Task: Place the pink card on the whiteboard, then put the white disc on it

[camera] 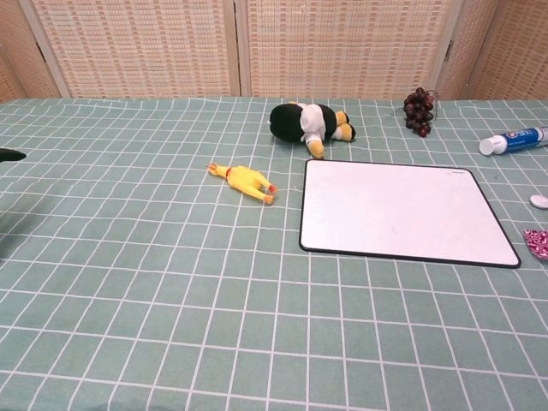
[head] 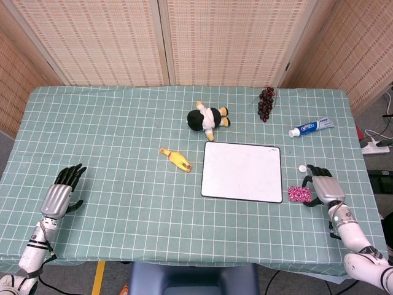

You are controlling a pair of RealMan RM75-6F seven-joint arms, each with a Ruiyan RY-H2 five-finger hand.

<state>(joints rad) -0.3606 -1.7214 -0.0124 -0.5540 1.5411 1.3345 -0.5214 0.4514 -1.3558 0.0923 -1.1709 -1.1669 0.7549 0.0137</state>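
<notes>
The whiteboard (head: 242, 171) lies flat right of the table's middle, also seen in the chest view (camera: 402, 210). The pink patterned card (head: 298, 194) sits just off the board's near right corner, and only its left part shows at the chest view's edge (camera: 538, 242). My right hand (head: 323, 189) is at the card's right side, fingers curled onto its edge and holding it. The small white disc (head: 302, 168) lies on the cloth just beyond that hand (camera: 539, 201). My left hand (head: 61, 193) rests at the near left, fingers apart and holding nothing.
A plush penguin (head: 207, 117) lies just beyond the board. A yellow rubber chicken (head: 175, 158) is to the board's left. Dark grapes (head: 266, 102) and a toothpaste tube (head: 311, 128) sit at the far right. Green checked cloth covers the table.
</notes>
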